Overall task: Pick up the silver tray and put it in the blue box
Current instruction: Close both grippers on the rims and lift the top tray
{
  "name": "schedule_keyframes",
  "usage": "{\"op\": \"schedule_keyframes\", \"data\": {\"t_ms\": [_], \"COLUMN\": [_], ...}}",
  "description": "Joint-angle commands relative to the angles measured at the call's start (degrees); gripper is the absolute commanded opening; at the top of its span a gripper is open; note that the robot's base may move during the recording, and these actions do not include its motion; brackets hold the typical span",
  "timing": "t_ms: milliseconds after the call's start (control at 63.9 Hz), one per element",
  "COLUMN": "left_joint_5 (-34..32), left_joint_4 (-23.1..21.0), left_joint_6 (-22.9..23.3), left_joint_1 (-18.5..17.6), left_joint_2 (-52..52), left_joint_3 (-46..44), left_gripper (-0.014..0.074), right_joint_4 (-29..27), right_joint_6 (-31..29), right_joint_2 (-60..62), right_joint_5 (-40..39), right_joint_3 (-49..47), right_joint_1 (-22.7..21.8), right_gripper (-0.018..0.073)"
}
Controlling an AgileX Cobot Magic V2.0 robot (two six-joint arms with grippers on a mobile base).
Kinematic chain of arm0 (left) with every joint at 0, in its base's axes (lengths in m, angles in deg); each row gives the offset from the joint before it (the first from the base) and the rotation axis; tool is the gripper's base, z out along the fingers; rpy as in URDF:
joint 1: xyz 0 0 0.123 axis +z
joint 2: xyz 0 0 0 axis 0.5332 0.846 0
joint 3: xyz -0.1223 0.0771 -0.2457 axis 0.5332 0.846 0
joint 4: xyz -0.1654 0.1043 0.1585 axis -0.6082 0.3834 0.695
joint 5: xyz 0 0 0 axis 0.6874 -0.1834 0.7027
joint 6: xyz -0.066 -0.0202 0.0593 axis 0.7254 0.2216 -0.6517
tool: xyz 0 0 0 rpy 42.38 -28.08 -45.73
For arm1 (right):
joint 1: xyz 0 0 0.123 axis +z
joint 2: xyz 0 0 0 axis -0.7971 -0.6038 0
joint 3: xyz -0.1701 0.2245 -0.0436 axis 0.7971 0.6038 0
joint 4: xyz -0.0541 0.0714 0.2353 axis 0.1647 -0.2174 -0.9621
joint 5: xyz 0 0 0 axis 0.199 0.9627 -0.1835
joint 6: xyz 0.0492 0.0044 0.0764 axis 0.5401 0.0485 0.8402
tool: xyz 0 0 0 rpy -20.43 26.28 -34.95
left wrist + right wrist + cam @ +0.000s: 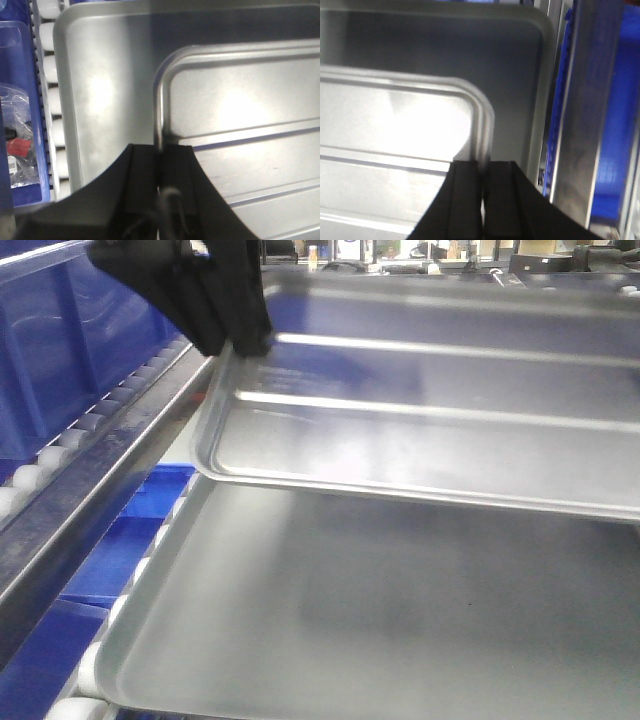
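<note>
Silver metal fills the scene as two trays. The shiny silver tray (pixel 420 440) has two long ridges (pixel 450 412) across its floor. It lies over the larger, duller grey tray (pixel 350 610) and casts a shadow on that tray's plain floor.

Two grippers hold it, one at each end. The left gripper (pixel 161 150) has its black fingers pinched nearly together on the tray's left rim, just near of the rounded far-left corner. The right gripper (pixel 483 167) is clenched the same way on the right rim.

A row of white rollers (pixel 30 480) and a metal rail (pixel 110 460) run along the left side. Beyond them stands one blue wall, probably the blue box (pixel 60 350), though it is blurred; the silver tray is outside it, to its right.
</note>
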Motion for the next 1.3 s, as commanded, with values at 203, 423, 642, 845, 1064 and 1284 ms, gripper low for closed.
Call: {"op": "schedule_keyframes", "data": {"t_ms": [203, 423, 642, 845, 1064, 1284], "left_joint_5": [4.94, 5.58, 6.21, 6.21, 6.21, 6.21], "left_joint_4": [4.51, 5.87, 6.34, 8.08, 8.18, 8.18], "left_joint_6": [1.95, 1.95, 1.95, 1.95, 1.95, 1.95], "left_joint_1": [-2.51, -2.51, -2.51, -2.51, -2.51, -2.51], "left_joint_2": [-2.44, -2.44, -1.5, -1.4, -1.4, -1.4], "left_joint_3": [-3.84, -7.0, -7.0, -7.0, -7.0, -7.0], "left_gripper": [-0.0096, -0.0096, -0.0096, -0.0096, -0.0096, -0.0096], "right_joint_4": [5.4, 7.31, 7.66, 7.66, 7.66, 7.66], "right_joint_6": [2.58, 3.8, 3.8, 3.8, 3.8, 3.8], "right_joint_2": [1.3, 0.19, 0.2, 0.2, 0.2, 0.2], "right_joint_5": [2.91, 3.94, 3.75, 3.91, 4.08, 4.08], "right_joint_3": [-8.84, -8.86, -8.86, -8.86, -8.86, -8.86], "right_joint_1": [5.79, 7.08, 7.08, 7.08, 7.08, 7.08], "right_gripper": [0.0057, 0.0057, 0.0057, 0.0057, 0.0057, 0.0057]}}
